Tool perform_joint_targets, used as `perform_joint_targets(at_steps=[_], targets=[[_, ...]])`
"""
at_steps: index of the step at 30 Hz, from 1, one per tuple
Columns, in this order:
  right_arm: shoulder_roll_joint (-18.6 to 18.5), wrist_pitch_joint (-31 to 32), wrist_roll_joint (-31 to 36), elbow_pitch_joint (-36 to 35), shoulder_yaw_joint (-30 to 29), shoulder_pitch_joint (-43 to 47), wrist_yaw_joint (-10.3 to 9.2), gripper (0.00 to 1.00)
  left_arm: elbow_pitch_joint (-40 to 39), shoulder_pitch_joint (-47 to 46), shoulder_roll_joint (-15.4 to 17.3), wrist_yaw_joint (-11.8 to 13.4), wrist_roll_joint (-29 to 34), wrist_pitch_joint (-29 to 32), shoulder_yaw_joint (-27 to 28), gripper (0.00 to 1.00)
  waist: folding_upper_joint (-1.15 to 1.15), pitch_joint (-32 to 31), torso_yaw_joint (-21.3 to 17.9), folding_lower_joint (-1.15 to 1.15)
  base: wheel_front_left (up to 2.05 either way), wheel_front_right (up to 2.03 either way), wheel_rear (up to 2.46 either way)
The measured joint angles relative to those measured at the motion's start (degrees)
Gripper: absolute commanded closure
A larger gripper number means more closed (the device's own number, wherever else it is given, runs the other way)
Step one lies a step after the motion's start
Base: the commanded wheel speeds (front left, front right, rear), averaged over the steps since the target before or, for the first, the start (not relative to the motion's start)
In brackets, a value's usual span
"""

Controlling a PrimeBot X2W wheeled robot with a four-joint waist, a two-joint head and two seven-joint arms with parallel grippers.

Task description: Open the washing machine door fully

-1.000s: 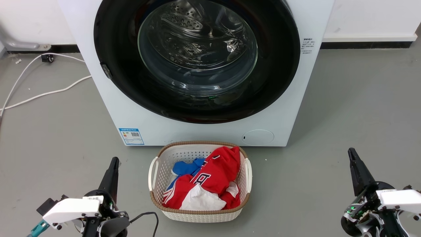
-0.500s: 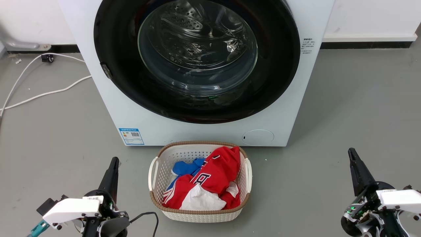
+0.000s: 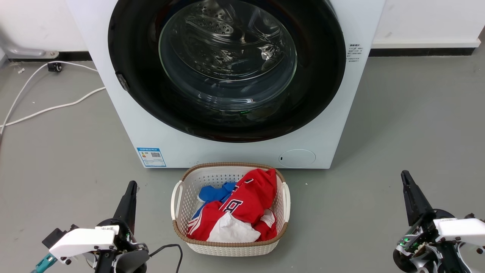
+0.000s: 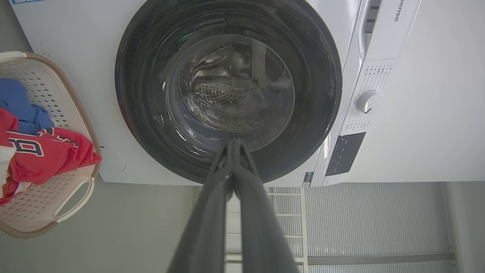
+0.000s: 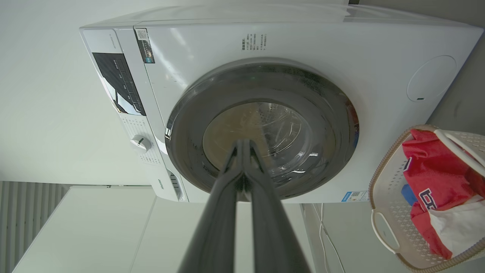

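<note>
The white washing machine (image 3: 235, 151) stands straight ahead on the grey floor. Its round glossy black door (image 3: 132, 76) with the clear glass bowl window lies flush against the front, closed. The same door appears in the left wrist view (image 4: 144, 113) and in the right wrist view (image 5: 333, 125). My left gripper (image 3: 132, 185) hovers low at the lower left, shut and empty, fingertips together (image 4: 235, 141). At the lower right my right gripper (image 3: 404, 174) is also shut on nothing, fingertips meeting (image 5: 244, 142). Both are well short of the machine.
A white laundry basket (image 3: 178, 201) holding red, blue and white clothes sits on the floor just before the machine, between my arms. White cables (image 3: 49, 108) run over the floor at the left. A round flap (image 3: 297, 158) and a blue sticker (image 3: 151, 157) mark the machine's lower front.
</note>
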State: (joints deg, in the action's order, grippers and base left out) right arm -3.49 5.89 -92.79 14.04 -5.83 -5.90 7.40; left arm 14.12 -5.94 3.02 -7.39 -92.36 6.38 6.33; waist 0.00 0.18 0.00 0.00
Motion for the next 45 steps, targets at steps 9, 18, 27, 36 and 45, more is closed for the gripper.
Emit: perform_joint_targets(at_steps=[9, 18, 27, 36, 45], targets=[[0.08, 0.03, 0.02, 0.0, -0.09, -0.01, 0.0, 0.0, 0.0, -0.01, -0.01, 0.0, 0.0, 0.0, 0.03, 0.0, 0.0, 0.0, 0.0, 0.0, 0.0, 0.0, 0.0], [0.32, -1.37, 0.02, 0.42, 0.86, 2.4, -0.02, 0.0, 0.9, 1.84, -0.31, 0.08, 0.14, -1.38, -1.69, 0.0, 0.0, -0.08, -0.11, 0.01, 0.0, 0.0, 0.0], [0.18, -3.9, 5.1, -1.26, 2.49, 3.38, -0.01, 0.0, -0.87, 1.85, -0.1, 0.08, 5.11, -4.02, -3.92, 0.0, 0.0, -0.25, -0.23, 0.01, 0.0, 0.0, 0.0], [-0.36, -5.95, 18.89, -2.89, 2.91, 3.48, -0.01, 0.0, -3.67, 1.86, -0.11, 0.08, 15.81, -6.19, -4.92, 0.0, 0.0, -0.33, -0.38, 0.01, 0.0, 0.0, 0.0], [-0.26, -6.88, 33.98, -5.03, 2.86, 3.92, -0.01, 0.0, -4.14, 2.01, 0.24, 0.08, 27.63, -8.15, -6.73, 0.0, 0.0, -0.52, -0.56, 0.01, 0.0, 0.0, 0.0]])
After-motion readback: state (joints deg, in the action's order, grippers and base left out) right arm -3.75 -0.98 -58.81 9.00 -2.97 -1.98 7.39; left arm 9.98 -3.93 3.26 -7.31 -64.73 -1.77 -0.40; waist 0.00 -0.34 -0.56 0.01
